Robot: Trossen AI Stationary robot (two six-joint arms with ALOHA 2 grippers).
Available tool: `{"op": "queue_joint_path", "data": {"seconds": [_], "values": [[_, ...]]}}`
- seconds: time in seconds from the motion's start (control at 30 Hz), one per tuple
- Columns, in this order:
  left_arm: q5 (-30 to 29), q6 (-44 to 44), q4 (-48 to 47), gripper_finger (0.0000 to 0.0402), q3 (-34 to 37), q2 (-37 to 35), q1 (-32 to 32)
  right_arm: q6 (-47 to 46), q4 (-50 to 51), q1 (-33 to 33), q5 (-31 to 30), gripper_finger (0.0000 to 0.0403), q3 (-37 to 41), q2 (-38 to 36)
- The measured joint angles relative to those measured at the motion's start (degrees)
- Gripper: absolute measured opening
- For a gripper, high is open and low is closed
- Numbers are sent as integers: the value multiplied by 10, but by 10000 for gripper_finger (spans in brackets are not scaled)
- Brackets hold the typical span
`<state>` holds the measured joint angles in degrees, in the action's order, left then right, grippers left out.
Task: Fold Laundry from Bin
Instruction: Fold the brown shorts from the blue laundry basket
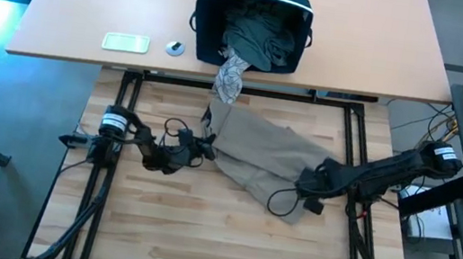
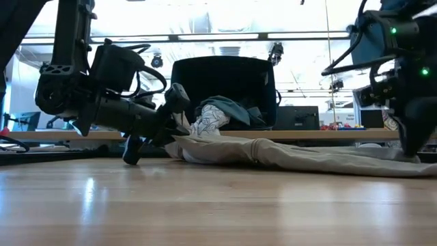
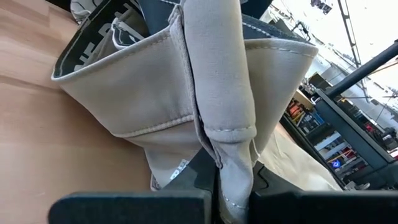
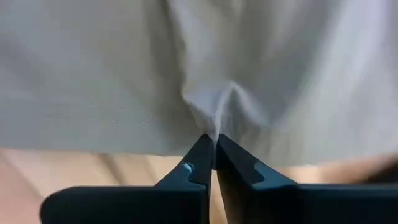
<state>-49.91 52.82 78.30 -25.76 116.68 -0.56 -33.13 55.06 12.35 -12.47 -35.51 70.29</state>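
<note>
Tan garment (image 1: 268, 157) spread across middle of bench (image 1: 197, 243), lying flat and rumpled, running from left tool to right tool. Left tool (image 1: 204, 146) clamped on garment's near-left edge; left wrist view shows a fold of tan cloth (image 3: 217, 93) pinched between the two fingers, with a hemmed opening flaring beside it. Right tool (image 1: 307, 187) down at garment's lower right corner, fingers together on a small pucker of the fabric (image 4: 211, 102). Bin (image 1: 251, 19) tipped on its side at far edge of bench, mouth facing the arms, striped base away. Teal-green garment (image 1: 258, 38) bunched inside the mouth. Grey-white patterned garment (image 1: 232, 75) spilling out over bin's lip, lower end touching or just beside the tan one; hard to tell which. Small flat tray (image 1: 126, 42) and a round object (image 1: 175, 47) left of bin.
</note>
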Motion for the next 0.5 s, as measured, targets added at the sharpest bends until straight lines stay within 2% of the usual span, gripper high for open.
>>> {"op": "queue_joint_path", "data": {"seconds": [0.1, 0.2, 0.4, 0.5], "values": [[7, -35, 16, 0, 0, 1, 0, 3, 83, 0, -34, 9, -52, -9], [17, -71, 35, 0, 0, 0, 1, -12, 171, 0, -45, 9, -140, -16], [17, -72, 37, 0, 1, -2, 3, -13, 264, 2, -43, 9, -356, -19], [19, -72, 37, 0, 1, -2, 3, -14, 267, 7, -29, 9, -438, -19]]}}
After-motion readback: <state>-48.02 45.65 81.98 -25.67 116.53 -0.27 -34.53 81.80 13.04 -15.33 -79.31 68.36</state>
